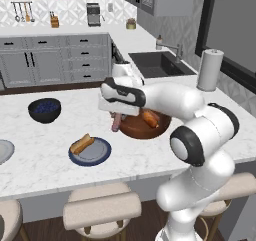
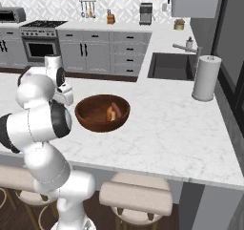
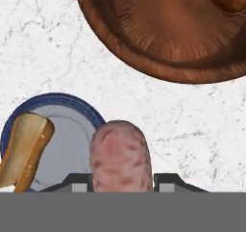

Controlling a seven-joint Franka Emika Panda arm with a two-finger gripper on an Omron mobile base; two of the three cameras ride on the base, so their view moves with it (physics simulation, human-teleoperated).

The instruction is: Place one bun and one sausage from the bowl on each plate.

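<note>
Presently we note the gripper pinching a sausage above the counter, between the wooden bowl and the blue plate bearing a bun.

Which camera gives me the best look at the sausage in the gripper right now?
The hand view: the sausage stands large between the fingertips, above bare counter beside the blue plate. The left base view shows it small, hanging under the gripper. In the right base view the arm covers it.
</note>
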